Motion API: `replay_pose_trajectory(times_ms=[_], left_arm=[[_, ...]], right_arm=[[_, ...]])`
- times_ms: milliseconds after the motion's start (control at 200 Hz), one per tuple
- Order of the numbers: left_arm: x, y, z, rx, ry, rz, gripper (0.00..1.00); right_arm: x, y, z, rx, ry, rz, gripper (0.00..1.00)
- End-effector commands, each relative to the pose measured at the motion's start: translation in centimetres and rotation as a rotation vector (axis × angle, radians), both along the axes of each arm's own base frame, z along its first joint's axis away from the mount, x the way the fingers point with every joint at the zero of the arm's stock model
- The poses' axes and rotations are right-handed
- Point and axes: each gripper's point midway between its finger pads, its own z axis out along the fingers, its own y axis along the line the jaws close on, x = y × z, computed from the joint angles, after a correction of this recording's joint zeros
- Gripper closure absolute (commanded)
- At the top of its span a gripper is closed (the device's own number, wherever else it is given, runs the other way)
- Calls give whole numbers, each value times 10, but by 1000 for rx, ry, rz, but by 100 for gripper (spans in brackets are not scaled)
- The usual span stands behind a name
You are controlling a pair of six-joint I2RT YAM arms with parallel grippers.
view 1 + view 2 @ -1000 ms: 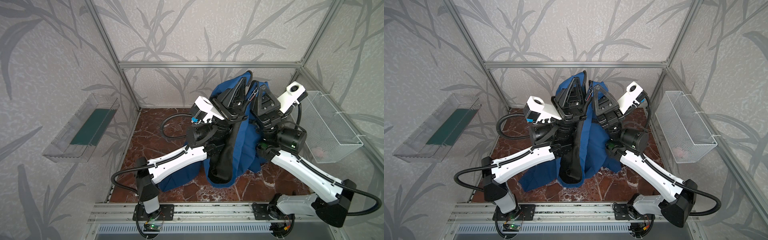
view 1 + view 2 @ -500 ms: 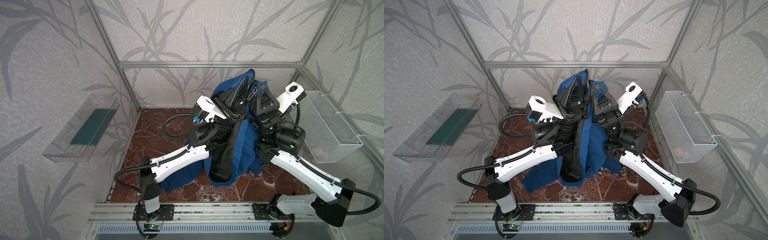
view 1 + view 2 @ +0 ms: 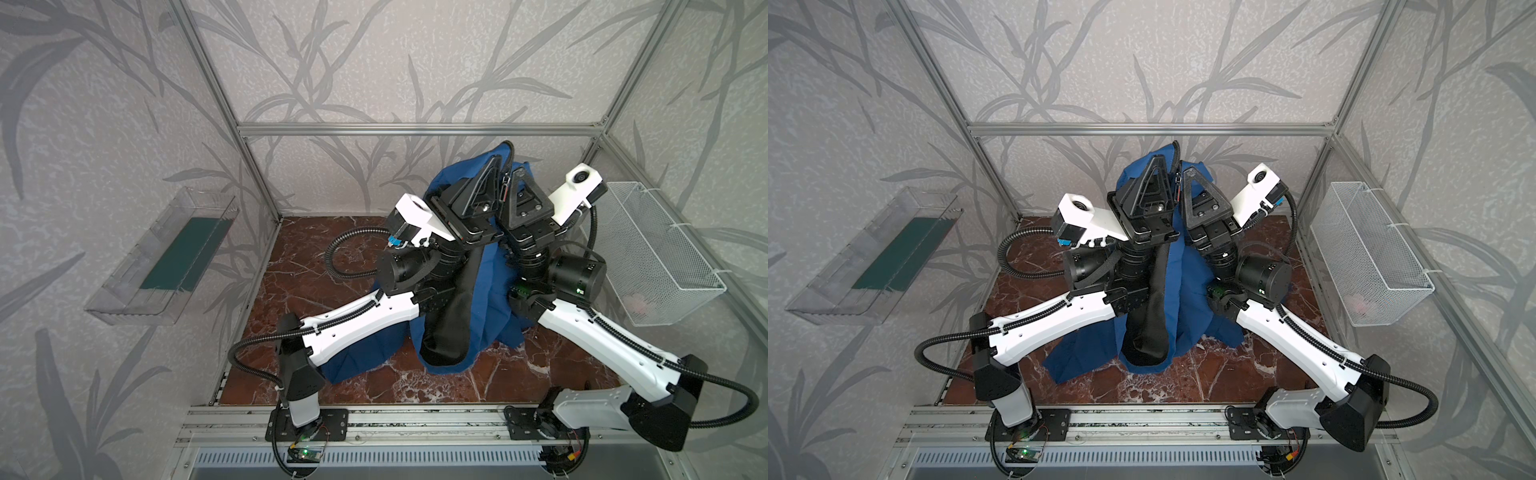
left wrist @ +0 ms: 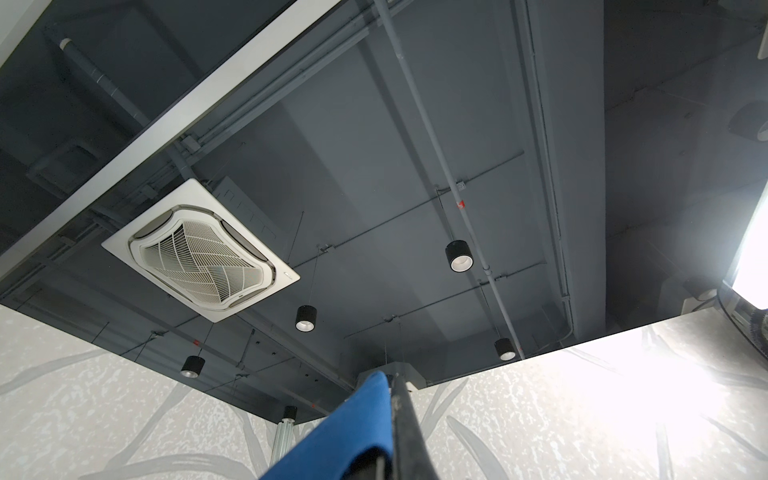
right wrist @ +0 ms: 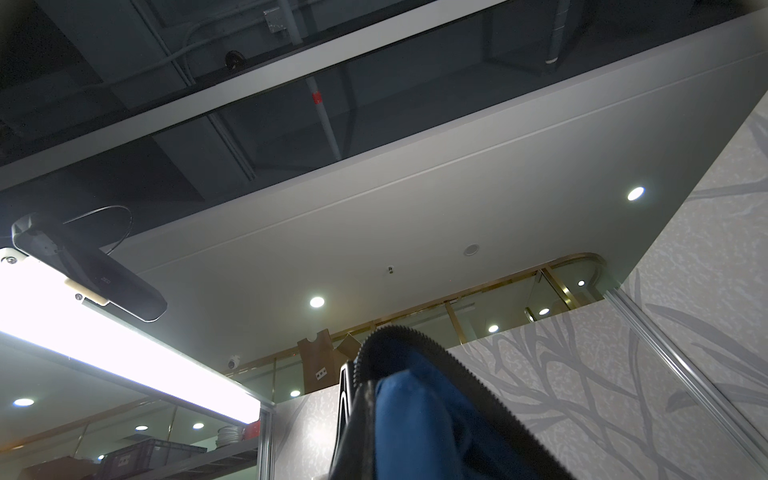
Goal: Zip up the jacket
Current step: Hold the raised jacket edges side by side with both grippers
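The left end effector (image 3: 497, 163) and right end effector (image 3: 519, 172), edging closer together, are staying clamped on the jacket (image 3: 486, 291), hanging over the bench (image 3: 299, 299) with hem trailing toward 6 o'clock; its zipper (image 5: 436, 349) sides are probably nearing alignment.

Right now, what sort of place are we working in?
Probably a robot test cell inside an office or lab building: aluminium frame with leaf-patterned wall panels, marble-look floor, and, overhead, a ceiling air-conditioning unit.
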Motion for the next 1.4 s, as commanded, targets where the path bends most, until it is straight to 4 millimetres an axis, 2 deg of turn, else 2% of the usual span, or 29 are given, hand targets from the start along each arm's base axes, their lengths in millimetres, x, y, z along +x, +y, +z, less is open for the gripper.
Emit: replay_pose_trajectory(times_ms=[0,450,730,1125,1395], left_arm=[[-18,17,11,-62,-68,4,100],[-15,18,12,-68,-68,68,100],[-20,23,19,-93,-91,62,100],[-19,21,17,-87,-86,64,100],[-19,20,17,-87,-86,46,100]], right_arm=[[-23,-19,18,75,-80,17,100],[-36,-23,26,79,-122,31,100],[-35,-21,24,76,-113,45,100],[-44,-21,31,78,-143,66,100],[-38,-18,28,78,-124,61,100]])
